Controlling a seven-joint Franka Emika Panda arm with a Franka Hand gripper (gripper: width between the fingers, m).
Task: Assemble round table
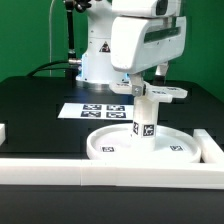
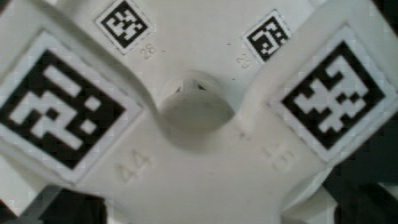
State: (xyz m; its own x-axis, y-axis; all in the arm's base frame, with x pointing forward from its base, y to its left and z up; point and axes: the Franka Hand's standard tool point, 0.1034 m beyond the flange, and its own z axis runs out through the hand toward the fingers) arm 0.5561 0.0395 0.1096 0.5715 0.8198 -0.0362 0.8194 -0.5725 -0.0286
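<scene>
white border rails (image 1: 60, 165) edge a black table (image 1: 40, 110) before a green wall; gripper (image 1: 147, 92), jaws apart, hangs over the cross-shaped piece (image 2: 196, 100) atop the leg (image 1: 145, 122) on the disc (image 1: 110, 147).

We can see where the cross-shaped piece (image 1: 166, 92) meets the leg (image 1: 145, 117), though the gripper (image 1: 147, 85) covers the top of its hub. In the wrist view its arms (tags included) run past the frame.
</scene>
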